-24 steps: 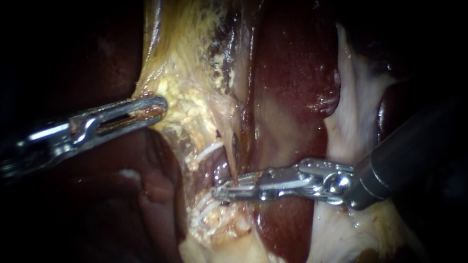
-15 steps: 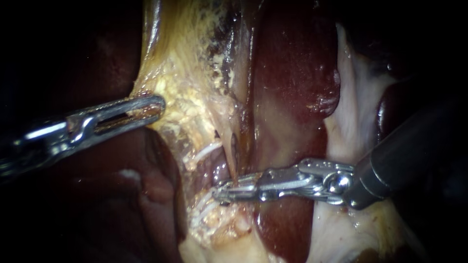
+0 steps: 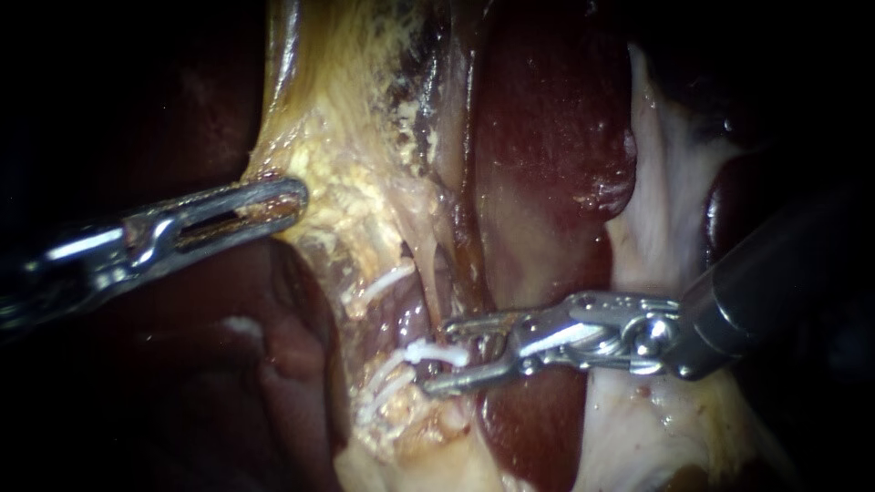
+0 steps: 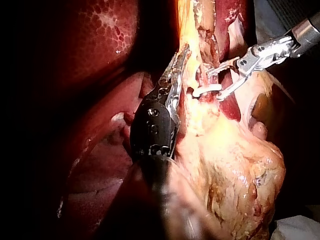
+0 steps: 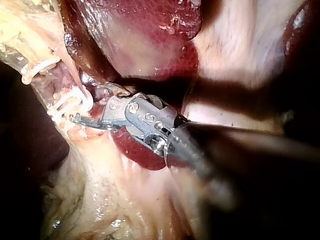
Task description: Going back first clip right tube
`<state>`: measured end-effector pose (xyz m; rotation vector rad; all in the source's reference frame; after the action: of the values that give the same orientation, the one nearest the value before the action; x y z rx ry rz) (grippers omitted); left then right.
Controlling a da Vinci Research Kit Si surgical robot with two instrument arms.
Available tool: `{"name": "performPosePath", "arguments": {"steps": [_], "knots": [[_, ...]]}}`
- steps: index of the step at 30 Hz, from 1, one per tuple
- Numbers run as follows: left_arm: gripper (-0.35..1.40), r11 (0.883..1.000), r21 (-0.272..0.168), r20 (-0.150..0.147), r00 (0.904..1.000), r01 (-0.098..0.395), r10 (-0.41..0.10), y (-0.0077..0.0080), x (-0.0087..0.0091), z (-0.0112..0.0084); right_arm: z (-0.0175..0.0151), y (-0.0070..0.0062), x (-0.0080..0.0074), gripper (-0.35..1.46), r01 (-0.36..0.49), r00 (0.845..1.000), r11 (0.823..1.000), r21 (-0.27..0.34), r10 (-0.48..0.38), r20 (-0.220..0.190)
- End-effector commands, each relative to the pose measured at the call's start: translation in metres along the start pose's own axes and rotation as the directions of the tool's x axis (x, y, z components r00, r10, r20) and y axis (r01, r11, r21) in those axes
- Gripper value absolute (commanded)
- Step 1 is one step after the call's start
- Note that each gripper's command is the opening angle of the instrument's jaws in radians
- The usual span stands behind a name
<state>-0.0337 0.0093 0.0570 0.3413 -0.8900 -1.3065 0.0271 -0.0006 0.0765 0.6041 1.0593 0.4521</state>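
A thin pale tube [image 3: 428, 290] runs down between yellow fatty tissue [image 3: 351, 196] and the dark red liver [image 3: 547, 137]. A white clip [image 3: 419, 350] sits across the tube. My right instrument [image 3: 442, 357] has its jaws open, just off the clip on its right. The same clip [image 5: 84, 98] shows ahead of these jaws [image 5: 85, 106] in the right wrist view. My left instrument [image 3: 290, 199] is shut on the edge of the yellow tissue and holds it to the left. In the left wrist view it [image 4: 180, 59] grips the same edge, with the clip [image 4: 206, 90] and the right instrument [image 4: 214, 85] beyond it.
Another white clip [image 3: 387, 279] lies higher on the tissue and two more [image 3: 383, 387] lower down. Pale whitish tissue [image 3: 661, 210] lies behind the right instrument's shaft [image 3: 775, 292]. Dark red liver [image 3: 264, 364] fills the lower left.
The right instrument's jaws have opened and drawn back to the right. A white clip now shows on the tube where they were closed. The left instrument has held still.
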Motion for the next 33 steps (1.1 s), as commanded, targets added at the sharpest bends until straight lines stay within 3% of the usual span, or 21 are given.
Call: {"name": "performPosePath", "arguments": {"steps": [1, 8, 18, 25, 33], "knots": [[-0.35, 1.0, 0.0, 0.0, 1.0, 0.0, 0.0, 0.0, 0.0, 0.0, -0.0004, 0.0, 0.0001, 0.6, 0.022, 1.0, 1.0, 0.002, -0.022, -0.003], [-0.35, 1.0, 0.0, 0.0, 1.0, 0.0, 0.0, 0.0, 0.0, 0.0, -0.0035, -0.0007, 0.0012, 0.6, 0.183, 0.983, 0.983, 0.012, -0.183, -0.033], [-0.35, 1.0, 0.0, 0.0, 1.0, 0.0, 0.0, 0.0001, 0.0, 0.0, -0.0092, -0.0017, 0.006, 0.6, 0.34, 0.935, 0.939, -0.044, -0.343, -0.09], [-0.35, 1.0, 0.0, 0.0, 1.0, 0.0, 0.0, 0.0001, 0.0, 0.0, -0.0125, -0.0015, 0.0076, 0.6, 0.364, 0.923, 0.928, -0.079, -0.371, -0.099], [-0.35, 1.0, -0.001, 0.003, 1.0, -0.004, 0.004, 0.0008, 0.0007, 0.0009, -0.0132, -0.0014, 0.0079, 0.6, 0.371, 0.919, 0.925, -0.081, -0.378, -0.107]]}}
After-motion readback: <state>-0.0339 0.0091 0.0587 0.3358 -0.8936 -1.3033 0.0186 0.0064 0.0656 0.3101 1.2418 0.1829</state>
